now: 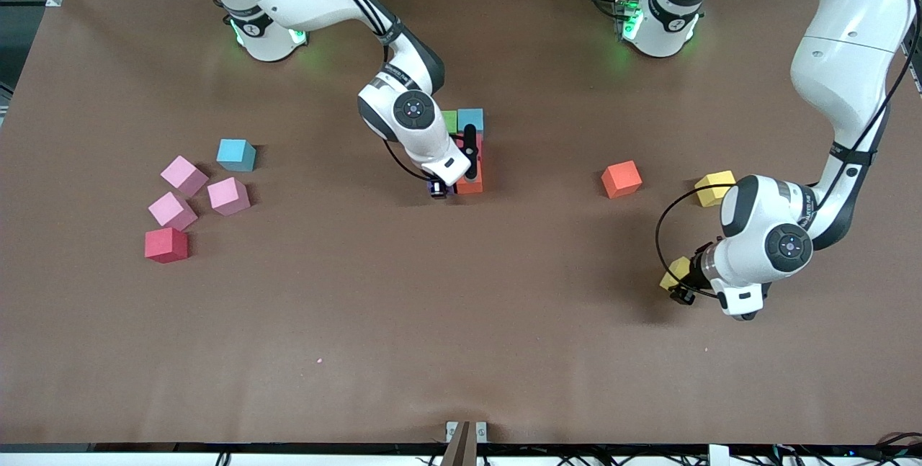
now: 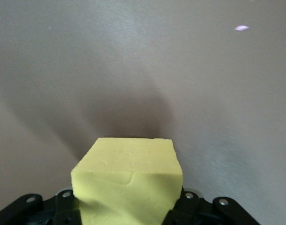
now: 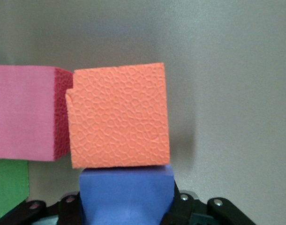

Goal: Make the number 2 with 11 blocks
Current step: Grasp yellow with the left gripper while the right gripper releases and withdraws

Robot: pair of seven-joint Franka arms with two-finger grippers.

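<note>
My right gripper [image 1: 439, 191] is pinched on a purple block [image 3: 126, 194], set low at the middle of the table, pressed against the orange block [image 3: 118, 121] at the camera-side end of the small cluster. In that cluster the orange block touches a red block [image 3: 26, 112], and farther from the camera sit a green block [image 1: 449, 121] and a light blue block [image 1: 470, 119] side by side.

My left gripper [image 1: 681, 286] is down toward the left arm's end of the table, its fingers against a yellow block [image 2: 129, 180] — squeezed onto its sides. A second yellow block [image 1: 713, 186] lies farther from the camera, and a loose orange block [image 1: 621, 178] sits apart between it and the cluster.

Toward the right arm's end lie three pink blocks [image 1: 184, 176], another light blue block [image 1: 235, 154] and a red block [image 1: 166, 245] — grouped close.
</note>
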